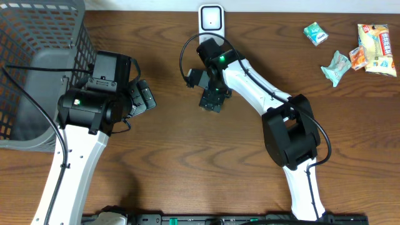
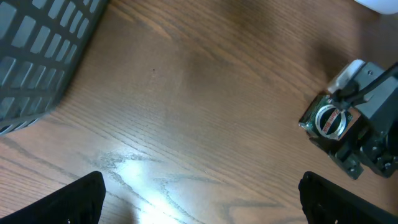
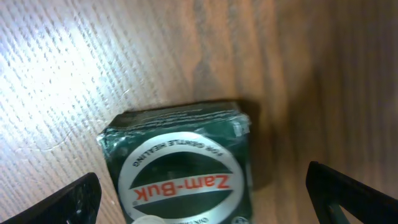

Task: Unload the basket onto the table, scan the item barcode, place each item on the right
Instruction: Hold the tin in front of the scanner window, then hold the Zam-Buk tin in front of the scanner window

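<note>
The item is a small dark green box (image 3: 180, 162) with a silver oval label reading "Zam-Buk", lying flat on the wooden table. My right gripper (image 3: 205, 205) hangs open right over it, one finger on each side, neither touching it. From overhead the box (image 1: 210, 104) shows under the right gripper (image 1: 213, 90), just in front of the white scanner (image 1: 211, 19) at the table's far edge. The left wrist view catches the box (image 2: 329, 119) at its right side. My left gripper (image 2: 202, 205) is open over bare wood, also seen left of centre as the left gripper (image 1: 145, 97). No barcode is visible.
A grey mesh basket (image 1: 37, 37) fills the far left corner, close to the left arm. Several snack packets lie at the far right: a green one (image 1: 315, 32), a teal one (image 1: 336, 67) and orange-and-white ones (image 1: 375, 47).
</note>
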{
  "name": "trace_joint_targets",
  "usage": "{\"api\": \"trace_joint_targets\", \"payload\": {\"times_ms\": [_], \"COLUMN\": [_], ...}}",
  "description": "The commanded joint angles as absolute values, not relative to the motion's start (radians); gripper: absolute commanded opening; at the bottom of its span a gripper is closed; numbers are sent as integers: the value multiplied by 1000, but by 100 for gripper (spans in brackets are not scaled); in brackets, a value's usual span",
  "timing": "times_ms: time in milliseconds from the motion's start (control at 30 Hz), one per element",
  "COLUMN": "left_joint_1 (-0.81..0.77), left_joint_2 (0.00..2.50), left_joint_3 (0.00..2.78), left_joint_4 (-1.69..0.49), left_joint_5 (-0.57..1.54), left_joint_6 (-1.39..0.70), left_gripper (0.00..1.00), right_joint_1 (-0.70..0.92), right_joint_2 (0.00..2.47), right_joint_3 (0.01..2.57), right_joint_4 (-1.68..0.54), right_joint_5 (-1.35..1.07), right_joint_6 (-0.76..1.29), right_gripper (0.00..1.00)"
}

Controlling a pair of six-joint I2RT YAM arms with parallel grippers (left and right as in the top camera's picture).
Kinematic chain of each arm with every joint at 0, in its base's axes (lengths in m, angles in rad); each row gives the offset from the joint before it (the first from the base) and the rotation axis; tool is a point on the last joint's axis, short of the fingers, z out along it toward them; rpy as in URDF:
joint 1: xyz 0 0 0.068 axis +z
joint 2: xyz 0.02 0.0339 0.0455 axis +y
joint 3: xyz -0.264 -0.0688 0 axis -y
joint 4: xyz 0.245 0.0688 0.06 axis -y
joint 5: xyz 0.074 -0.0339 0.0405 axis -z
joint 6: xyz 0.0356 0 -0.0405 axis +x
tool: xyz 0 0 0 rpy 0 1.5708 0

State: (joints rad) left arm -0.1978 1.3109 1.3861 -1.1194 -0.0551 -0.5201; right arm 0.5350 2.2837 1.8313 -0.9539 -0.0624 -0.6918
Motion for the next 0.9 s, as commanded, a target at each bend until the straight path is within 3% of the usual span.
{"api": "trace_joint_targets", "payload": {"times_ms": [0,167,300,467,767,867], "left_joint_1": [-194,-194,-194,-194,-194,-194], "left_joint_2": [1308,1308,1308,1308,1308,1308], "left_joint_3": [1390,1390,1390,1390,1390,1390], "left_joint_4": [-1122,-1122,-1122,-1122,-1122,-1122], "left_joint_5": [-65,-65,-65,-65,-65,-65], "left_joint_6": [-521,-521,-521,-521,-521,-521], "left_gripper": [98,98,98,98,98,98], "right_joint_1": [529,529,529,532,532,533], "right_joint_2": [2293,2293,2293,2293,2293,2293], "right_joint_3": [1781,1718,1706,1706,1706,1706], "right_joint_4": [-933,-888,-876,-873,-872,-872], "right_joint_5": [-88,-85,-84,-85,-85,-86], "right_joint_6": [-705,-705,-704,-695,-575,-573], "right_gripper": [99,96,84,83,84,99]}}
